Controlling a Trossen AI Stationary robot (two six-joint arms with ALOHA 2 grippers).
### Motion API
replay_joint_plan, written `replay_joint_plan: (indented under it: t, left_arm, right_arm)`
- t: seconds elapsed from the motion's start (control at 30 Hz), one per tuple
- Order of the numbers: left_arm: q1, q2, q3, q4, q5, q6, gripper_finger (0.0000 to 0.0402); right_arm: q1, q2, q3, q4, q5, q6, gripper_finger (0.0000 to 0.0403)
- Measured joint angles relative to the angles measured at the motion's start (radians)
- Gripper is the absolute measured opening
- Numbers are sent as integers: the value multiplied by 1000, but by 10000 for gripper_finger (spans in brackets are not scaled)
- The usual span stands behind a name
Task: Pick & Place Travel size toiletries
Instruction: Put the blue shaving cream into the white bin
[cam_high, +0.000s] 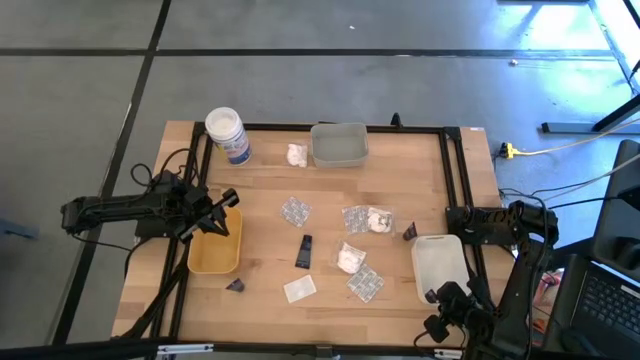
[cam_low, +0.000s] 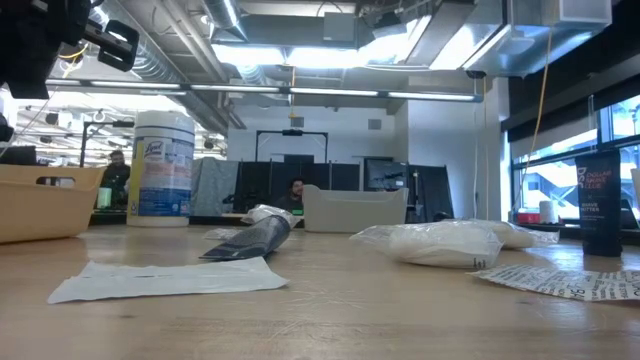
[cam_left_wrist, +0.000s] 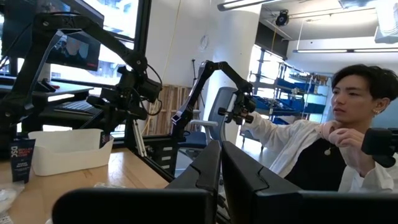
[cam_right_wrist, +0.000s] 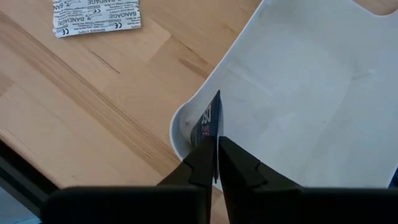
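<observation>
right gripper (cam_right_wrist: 216, 163) pinched tight on thin blue sachet (cam_right_wrist: 210, 127), above near corner of white tray (cam_right_wrist: 323, 93) | left gripper (cam_left_wrist: 220, 163) closed, empty, over yellow tray (cam_high: 213, 250) | wooden table (cam_high: 330, 195): bandage sachet (cam_right_wrist: 96, 17), dark tube (cam_high: 304, 251) | left wrist and low views: people.

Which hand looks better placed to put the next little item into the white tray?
The right. The right hand pinches a thin dark blue packet directly above the white tray at its corner. The left hand hangs across the table, over the yellow tray.
</observation>
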Motion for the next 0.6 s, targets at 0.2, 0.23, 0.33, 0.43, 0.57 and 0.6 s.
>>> replay_joint_plan:
  t: [0.2, 0.23, 0.33, 0.43, 0.57, 0.6]
  left_arm:
    - [0, 0, 0, 0, 0, 0, 11]
    - [0, 0, 0, 0, 0, 0, 11]
    - [0, 0, 0, 0, 0, 0, 12]
    - [0, 0, 0, 0, 0, 0, 12]
    - [0, 0, 0, 0, 0, 0, 11]
    - [0, 0, 0, 0, 0, 0, 11]
  right_arm:
    - [-10, 0, 0, -2, 0, -3, 36]
    - [-13, 0, 0, -2, 0, -3, 39]
    - [-18, -12, 0, -9, 0, -3, 53]
    - [-22, -28, 0, -23, 1, -3, 72]
    - [-27, -45, 0, -47, 23, -4, 97]
    - [-30, -48, 0, -53, 23, -4, 103]
